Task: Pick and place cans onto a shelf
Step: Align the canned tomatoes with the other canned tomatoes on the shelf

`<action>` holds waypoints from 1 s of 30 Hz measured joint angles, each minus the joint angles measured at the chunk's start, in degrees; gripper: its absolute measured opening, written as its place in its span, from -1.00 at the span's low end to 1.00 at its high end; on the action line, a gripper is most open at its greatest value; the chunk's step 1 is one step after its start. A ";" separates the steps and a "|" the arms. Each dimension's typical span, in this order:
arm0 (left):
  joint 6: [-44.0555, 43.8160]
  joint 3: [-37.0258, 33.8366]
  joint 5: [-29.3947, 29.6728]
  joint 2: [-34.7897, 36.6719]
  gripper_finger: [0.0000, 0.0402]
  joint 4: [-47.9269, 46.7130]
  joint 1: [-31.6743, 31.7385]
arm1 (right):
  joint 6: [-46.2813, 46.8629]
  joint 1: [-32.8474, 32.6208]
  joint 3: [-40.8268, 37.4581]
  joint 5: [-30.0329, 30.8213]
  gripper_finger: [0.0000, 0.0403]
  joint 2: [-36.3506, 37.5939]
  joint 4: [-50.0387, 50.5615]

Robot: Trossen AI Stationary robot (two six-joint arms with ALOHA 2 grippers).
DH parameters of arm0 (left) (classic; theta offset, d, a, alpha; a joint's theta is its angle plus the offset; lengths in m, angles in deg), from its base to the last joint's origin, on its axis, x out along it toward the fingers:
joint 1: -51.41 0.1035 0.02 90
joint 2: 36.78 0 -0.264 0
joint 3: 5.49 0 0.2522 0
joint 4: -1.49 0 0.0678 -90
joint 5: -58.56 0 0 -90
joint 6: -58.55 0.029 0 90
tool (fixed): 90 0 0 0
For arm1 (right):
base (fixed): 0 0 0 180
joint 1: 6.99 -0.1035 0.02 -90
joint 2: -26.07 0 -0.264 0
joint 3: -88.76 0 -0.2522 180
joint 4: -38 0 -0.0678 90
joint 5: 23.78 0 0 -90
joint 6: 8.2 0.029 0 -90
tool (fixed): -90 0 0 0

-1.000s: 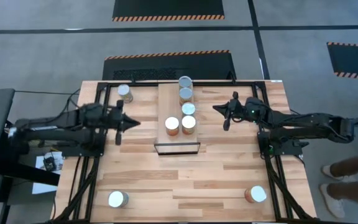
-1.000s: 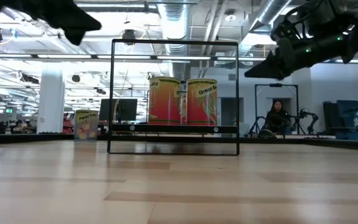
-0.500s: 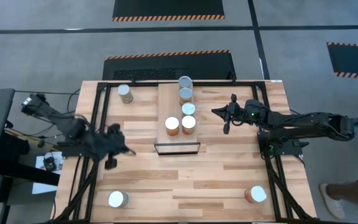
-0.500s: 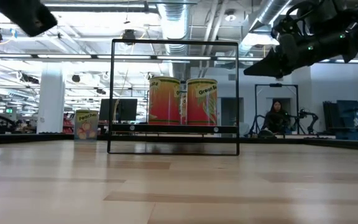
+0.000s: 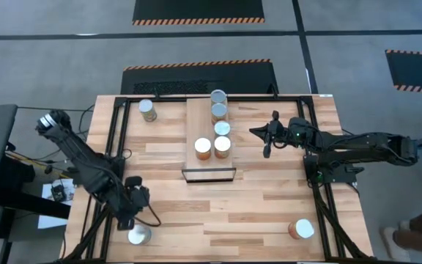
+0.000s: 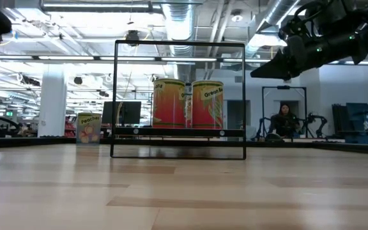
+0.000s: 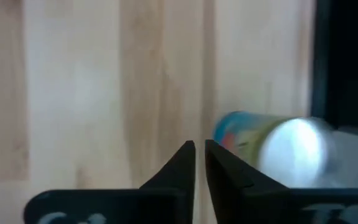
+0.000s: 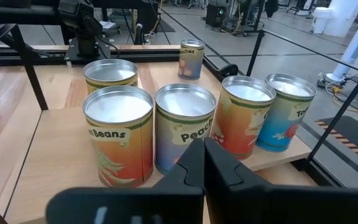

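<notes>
Right now the left gripper (image 5: 135, 204), fingers nearly together and empty, hovers just beside the can (image 5: 138, 235) at the desk's (image 5: 233, 205) front-left corner; descending so narrow could topple it. The right gripper (image 5: 265, 135), closed and empty, waits beside the shelf (image 5: 200, 125).

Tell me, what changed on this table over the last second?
The left arm swung from beside the shelf toward the table's near-left corner; its claw now hovers by the lone can there, holding nothing. The right claw stayed beside the shelf, shut and empty. All eight cans kept their places, five of them on the shelf.
</notes>
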 joint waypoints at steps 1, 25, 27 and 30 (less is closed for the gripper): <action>-0.38 0.81 -0.16 -0.58 -0.84 -0.01 -0.30 | 0.00 0.00 0.00 0.00 -0.92 0.00 0.00; 2.60 2.17 -11.58 -11.36 -0.48 4.87 -0.70 | -0.87 0.06 0.00 -0.02 -0.93 0.00 0.31; 3.45 2.91 -12.60 -11.36 -0.48 3.37 -0.53 | -0.87 0.07 0.00 -0.02 -0.93 0.00 0.31; 5.67 5.44 -12.90 -11.34 -0.48 1.22 -0.22 | -0.87 0.07 0.00 -0.02 -0.92 -0.01 0.33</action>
